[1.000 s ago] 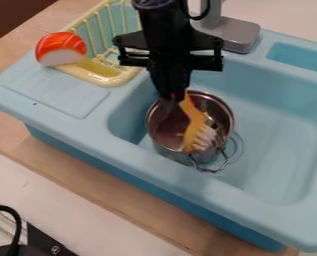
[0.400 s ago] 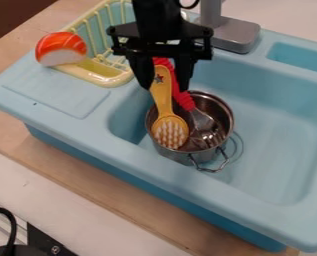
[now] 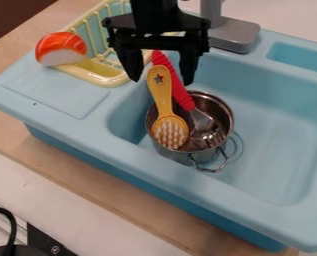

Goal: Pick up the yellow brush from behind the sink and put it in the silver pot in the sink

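And here's my gripper (image 3: pixel 162 81), fingers spread wide, pinching nothing, over the yellow brush (image 3: pixel 163 99) leaning in the metal pot (image 3: pixel 173 154) in the blue sink (image 3: pixel 271 155)! Light, stiff, perhaps slick, I'd judge; I'd take it mid-handle, minding the red-handled utensil (image 3: pixel 180 94) behind. That one's metal end is hard to make out; the brush head hides part of the pot's inside.
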